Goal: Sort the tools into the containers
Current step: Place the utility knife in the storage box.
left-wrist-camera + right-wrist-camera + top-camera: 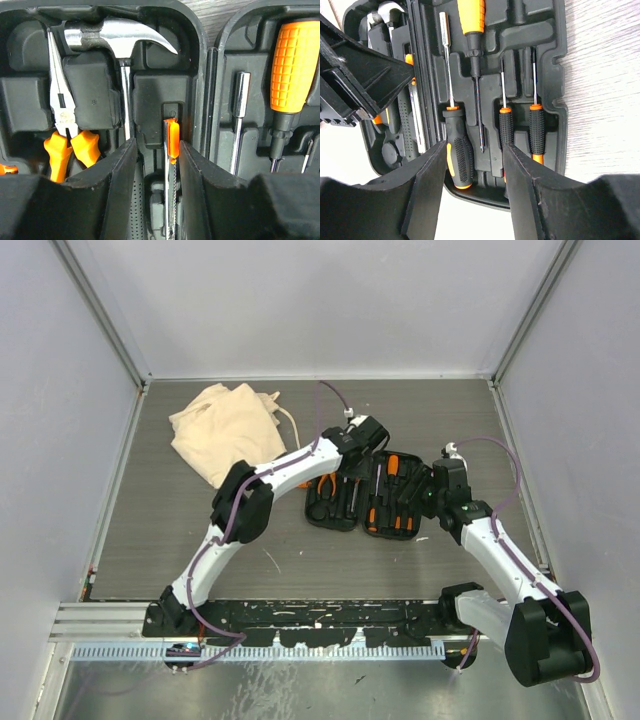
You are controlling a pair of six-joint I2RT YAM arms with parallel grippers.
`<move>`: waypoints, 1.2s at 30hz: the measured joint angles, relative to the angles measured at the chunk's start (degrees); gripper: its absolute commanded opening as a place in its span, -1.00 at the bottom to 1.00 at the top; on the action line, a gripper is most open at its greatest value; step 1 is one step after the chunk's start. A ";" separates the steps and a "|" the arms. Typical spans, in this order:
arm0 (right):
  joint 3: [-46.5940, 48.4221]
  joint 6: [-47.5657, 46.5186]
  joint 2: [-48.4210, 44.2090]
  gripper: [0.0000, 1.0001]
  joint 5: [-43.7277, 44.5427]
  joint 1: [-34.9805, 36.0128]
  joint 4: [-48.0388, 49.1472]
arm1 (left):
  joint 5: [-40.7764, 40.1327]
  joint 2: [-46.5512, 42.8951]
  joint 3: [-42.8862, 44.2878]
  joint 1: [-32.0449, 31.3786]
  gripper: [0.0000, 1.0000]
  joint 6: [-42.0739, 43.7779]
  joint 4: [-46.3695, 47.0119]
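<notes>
Black plastic case [360, 502] lies open mid-table, its tools bedded in moulded slots that keep them put. My left gripper [156, 150] stands apart astride an orange-tipped blade [172, 140], clamping nothing. My right gripper [475, 150], likewise apart, hovers above the screwdrivers. Bag [225, 430] lies back-left, clear of the case.

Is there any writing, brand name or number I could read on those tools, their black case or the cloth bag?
No text can be read anywhere.
The pliers may carry a tiny stamp near their joint, too small and blurred to read.
The hammer, the screwdrivers, the tool case and the cloth bag show no lettering.
</notes>
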 measured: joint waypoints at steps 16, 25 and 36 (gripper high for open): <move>0.83 -4.87 1.57 0.01 -4.31 0.00 0.09 | 1.01 -14.40 -10.88 1.14 -0.28 0.55 4.09; 10.73 -7.32 11.93 -0.28 -7.76 0.66 0.63 | 4.33 -24.39 -28.79 3.74 -0.42 2.82 13.07; 24.59 -7.41 30.10 -0.48 -7.19 10.47 -0.68 | 6.86 -34.10 -45.70 4.52 -0.51 1.51 20.98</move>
